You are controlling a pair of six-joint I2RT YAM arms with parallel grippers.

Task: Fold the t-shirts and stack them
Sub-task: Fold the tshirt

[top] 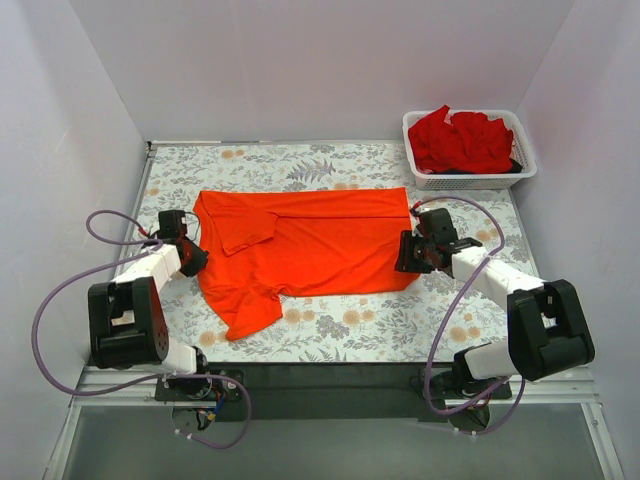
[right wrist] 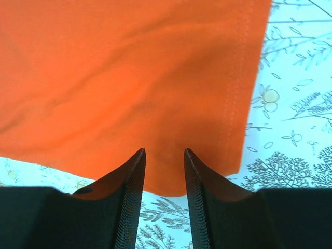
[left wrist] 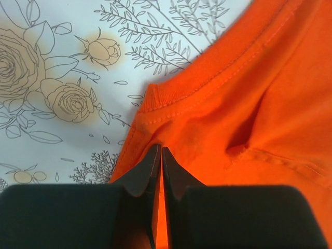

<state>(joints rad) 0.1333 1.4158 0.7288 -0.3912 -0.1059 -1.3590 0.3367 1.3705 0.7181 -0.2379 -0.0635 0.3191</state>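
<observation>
A bright orange-red t-shirt (top: pixel 320 245) lies spread on the flowered table, one sleeve folded inward and the other trailing toward the near edge. My left gripper (top: pixel 197 257) sits at the shirt's left edge. In the left wrist view its jaws (left wrist: pixel 158 150) are shut, pinching the orange-red t-shirt (left wrist: pixel 249 104) just below the ribbed collar. At the shirt's right edge is my right gripper (top: pixel 404 254). The right wrist view shows that gripper (right wrist: pixel 165 151) open, a finger on either side of the cloth (right wrist: pixel 129 78) near the hemmed corner. Deeper red t-shirts (top: pixel 460 140) are heaped in the basket.
The white mesh basket (top: pixel 472 181) stands at the back right corner of the table. White walls close in the left, right and back sides. Purple cables loop beside both arm bases at the near edge.
</observation>
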